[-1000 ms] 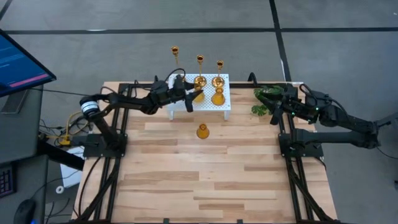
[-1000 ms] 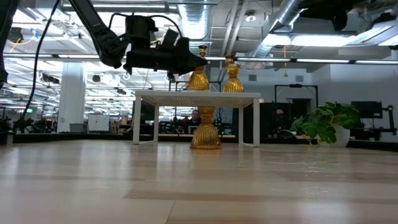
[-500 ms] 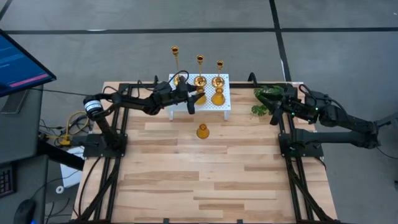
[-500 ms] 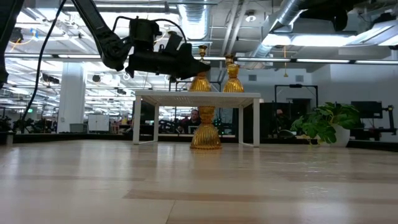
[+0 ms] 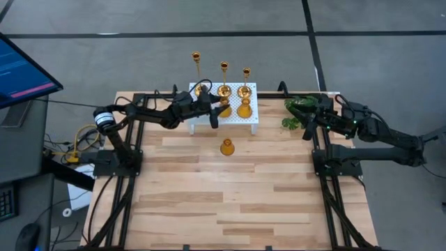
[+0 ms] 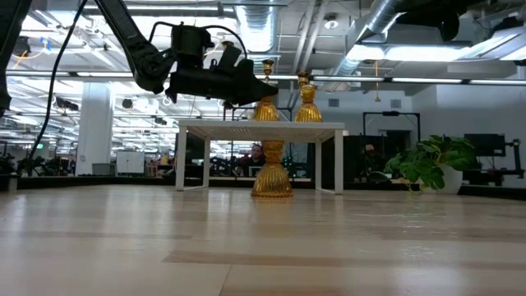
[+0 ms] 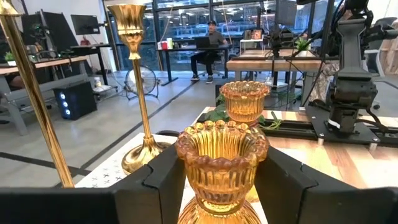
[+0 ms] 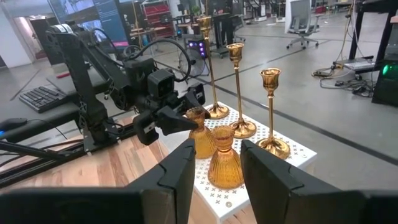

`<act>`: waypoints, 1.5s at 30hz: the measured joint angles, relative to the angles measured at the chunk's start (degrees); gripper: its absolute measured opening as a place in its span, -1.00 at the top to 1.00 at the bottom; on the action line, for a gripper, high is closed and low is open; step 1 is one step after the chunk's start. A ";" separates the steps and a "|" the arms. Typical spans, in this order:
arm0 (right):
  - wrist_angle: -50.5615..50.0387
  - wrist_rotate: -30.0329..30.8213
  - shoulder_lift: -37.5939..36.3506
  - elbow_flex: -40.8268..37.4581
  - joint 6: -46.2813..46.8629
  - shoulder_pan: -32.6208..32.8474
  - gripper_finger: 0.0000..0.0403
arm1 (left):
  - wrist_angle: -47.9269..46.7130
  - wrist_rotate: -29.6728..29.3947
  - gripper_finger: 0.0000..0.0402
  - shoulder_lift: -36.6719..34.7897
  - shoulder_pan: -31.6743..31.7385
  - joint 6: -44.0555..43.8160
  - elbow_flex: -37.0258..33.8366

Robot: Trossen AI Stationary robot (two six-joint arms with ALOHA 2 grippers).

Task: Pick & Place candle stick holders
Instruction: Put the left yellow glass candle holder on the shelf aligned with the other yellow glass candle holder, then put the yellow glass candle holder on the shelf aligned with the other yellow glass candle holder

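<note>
Six holders in total. Three brass candlesticks [image 5: 224, 89] stand in a row along the far edge of a small white stand [image 5: 252, 118] at the tabletop's [image 5: 230, 202] far edge, near its middle. Two amber holders share that stand: one [image 5: 244, 109] near its front edge, free of any contact, and one [image 7: 222, 163] beside it, between the left gripper's [image 5: 213, 110] fingers [image 7: 163, 180]. The left wrist view shows those fingers close on either side of its cup, parted; whether they touch the glass cannot be told. That holder's base is on the stand in the low view. The third amber holder [image 5: 226, 147] stands alone on the tabletop, in front of the stand, well apart from both arms.

The right gripper [image 5: 306, 120] waits near the far right corner, beside a plant [image 5: 295, 110]; its fingers [image 8: 177, 174] are apart with nothing between them.

A monitor [image 5: 21, 70] is off the tabletop's left edge.
</note>
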 joint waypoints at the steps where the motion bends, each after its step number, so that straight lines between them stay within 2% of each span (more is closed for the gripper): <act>1: 0.02 0.00 0.00 -0.01 -0.23 0.00 0.41 | -0.05 0.00 0.14 0.00 0.00 0.06 0.00; 6: 0.02 0.00 -0.02 -0.02 -0.31 0.00 0.41 | -0.07 0.00 -0.03 0.00 0.00 0.07 0.00; 14: 0.11 0.00 -0.04 -0.02 -0.30 0.00 0.41 | -0.22 -0.02 -0.43 -0.39 -1.15 0.07 0.00; 17: 0.13 0.00 -0.04 -0.02 -0.29 0.00 0.41 | -0.25 -0.20 -0.51 -0.83 -2.13 1.39 0.00; 20: 0.53 0.00 -0.07 -0.02 -0.29 0.00 0.41 | -2.78 -1.82 -0.53 -2.98 -2.72 3.43 -0.02; 23: 0.84 0.00 -0.07 -0.02 -0.29 0.00 0.41 | -9.89 -5.77 -0.52 -6.85 -2.67 7.17 -0.02; 29: 1.70 -0.02 -0.02 -0.02 -0.29 0.01 0.41 | -19.68 -6.81 -0.51 -11.68 -1.42 7.62 -0.03; 34: 1.77 -0.07 -0.02 -0.02 -0.29 0.02 0.41 | -24.61 -8.32 -0.51 -19.73 -1.77 11.52 -0.06; 37: 1.77 -0.09 -0.02 -0.02 -0.29 0.02 0.41 | -27.64 -8.56 -0.51 -24.40 -2.04 9.32 -0.09; 41: 1.76 -0.30 -0.02 -0.02 -0.29 0.04 0.41 | -35.91 -11.98 -0.49 -33.99 -7.98 4.60 0.00; 45: 1.75 -0.46 -0.02 -0.02 -0.67 0.04 0.41 | -48.39 -18.74 -0.43 -39.59 -18.25 4.52 -0.02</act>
